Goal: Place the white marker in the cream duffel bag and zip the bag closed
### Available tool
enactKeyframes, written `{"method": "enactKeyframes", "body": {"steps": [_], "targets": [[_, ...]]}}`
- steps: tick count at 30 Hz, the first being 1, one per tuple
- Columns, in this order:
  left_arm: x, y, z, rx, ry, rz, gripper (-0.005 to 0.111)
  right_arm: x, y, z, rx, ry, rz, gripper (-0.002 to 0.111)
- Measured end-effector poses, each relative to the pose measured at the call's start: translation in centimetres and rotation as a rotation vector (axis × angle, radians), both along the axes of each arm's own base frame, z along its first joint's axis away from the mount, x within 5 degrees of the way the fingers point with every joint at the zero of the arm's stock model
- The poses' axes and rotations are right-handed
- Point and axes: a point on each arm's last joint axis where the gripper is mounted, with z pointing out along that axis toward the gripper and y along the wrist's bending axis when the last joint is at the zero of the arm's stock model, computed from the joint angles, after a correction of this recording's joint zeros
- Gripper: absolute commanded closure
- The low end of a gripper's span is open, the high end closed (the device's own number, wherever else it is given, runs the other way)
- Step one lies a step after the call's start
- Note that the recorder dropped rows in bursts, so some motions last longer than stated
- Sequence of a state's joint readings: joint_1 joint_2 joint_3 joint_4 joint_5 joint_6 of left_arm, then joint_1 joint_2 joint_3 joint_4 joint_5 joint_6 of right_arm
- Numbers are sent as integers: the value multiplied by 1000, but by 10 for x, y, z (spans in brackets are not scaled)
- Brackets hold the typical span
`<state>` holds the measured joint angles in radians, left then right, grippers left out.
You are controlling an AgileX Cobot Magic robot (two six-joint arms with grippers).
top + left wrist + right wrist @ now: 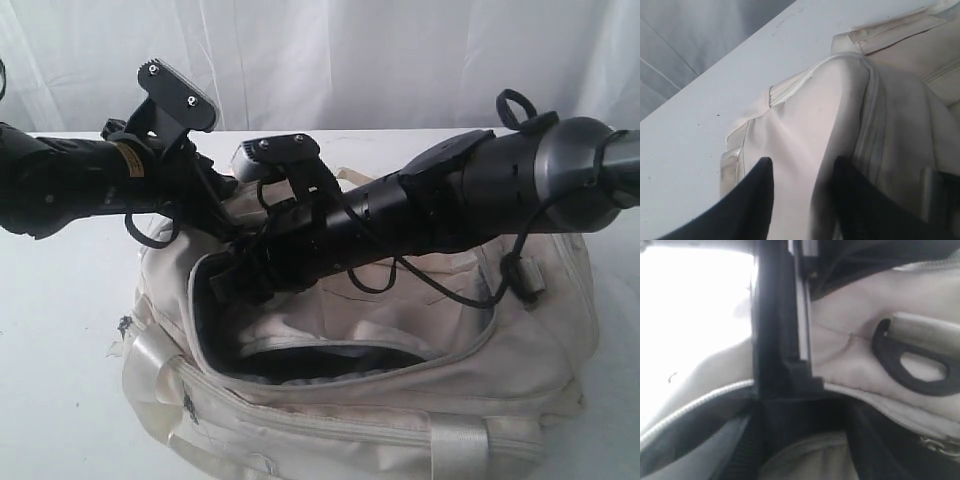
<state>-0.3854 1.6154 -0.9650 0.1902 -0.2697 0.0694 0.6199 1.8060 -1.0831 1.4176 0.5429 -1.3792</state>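
The cream duffel bag point(400, 400) lies on the white table with its top zipper open and dark lining showing. The white marker is not visible in any view. My right gripper point(235, 280) reaches across to the left end of the opening. In the right wrist view my right gripper point(805, 412) sits just inside the zipper edge point(700, 405), its dark fingers apart over pale inner fabric. My left gripper point(802, 167) is at the bag's outer left end, with its two black fingers point(760, 190) apart on either side of a fabric bulge point(810, 115). It is mostly in sight beside the right arm in the exterior view.
The two arms cross above the bag's left half. A black ring on a webbing strap point(910, 365) lies by the zipper. A shiny cream handle point(455, 440) hangs over the bag's front. Bare white tabletop point(60, 330) runs to the left, and a white curtain hangs behind.
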Motion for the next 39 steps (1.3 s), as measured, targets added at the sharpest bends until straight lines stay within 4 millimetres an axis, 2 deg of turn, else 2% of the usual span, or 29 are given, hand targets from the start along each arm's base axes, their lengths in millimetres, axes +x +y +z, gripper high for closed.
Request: {"method": "enactKeyframes", "body": {"steps": [1,3,4,6,9,10,11,13,14,16,20,24,27,30,35,37,38,39], "targets": [[0,0,0,-2,-1,1,63,1,2,-4,1,15,9,61],[0,0,0,-4,-1,2,74,0,3,-8,0,33,15,61],[0,0,0,-4,-1,2,89,1,3,-10,1,39,15,61],[0,0,0,-4,-1,2,107,1,3,-11,3,44,14,61],[0,0,0,-9,1,5,107,0,4,-11,8,50,20,61],[0,0,0,-15,6,10,105,-1,4,-10,12,54,28,61],[0,0,0,-16,13,14,97,-2,5,-10,15,58,36,61],[-1,1,0,-19,22,19,73,-4,6,-10,18,62,48,61],[-3,2,5,-19,20,20,55,-5,7,-10,20,64,53,61],[-11,6,20,-25,6,24,45,-5,8,-9,25,66,60,61],[-26,12,41,-29,14,38,45,-8,9,-8,34,79,90,61],[-32,15,45,-30,51,53,45,-14,5,0,26,57,109,65],[-29,14,38,-23,75,55,45,-18,-2,11,20,14,82,65],[-21,10,20,-10,114,57,45,-27,-9,31,50,-26,85,65],[-13,7,6,-33,132,70,45,-32,-10,40,68,-39,99,65],[-11,6,3,-37,135,73,63,-32,-11,40,67,-40,100,65],[-10,6,1,-40,141,76,89,-32,-11,40,67,-40,100,65],[-8,5,-5,-41,158,81,102,-32,-11,40,67,-40,100,65]]}}
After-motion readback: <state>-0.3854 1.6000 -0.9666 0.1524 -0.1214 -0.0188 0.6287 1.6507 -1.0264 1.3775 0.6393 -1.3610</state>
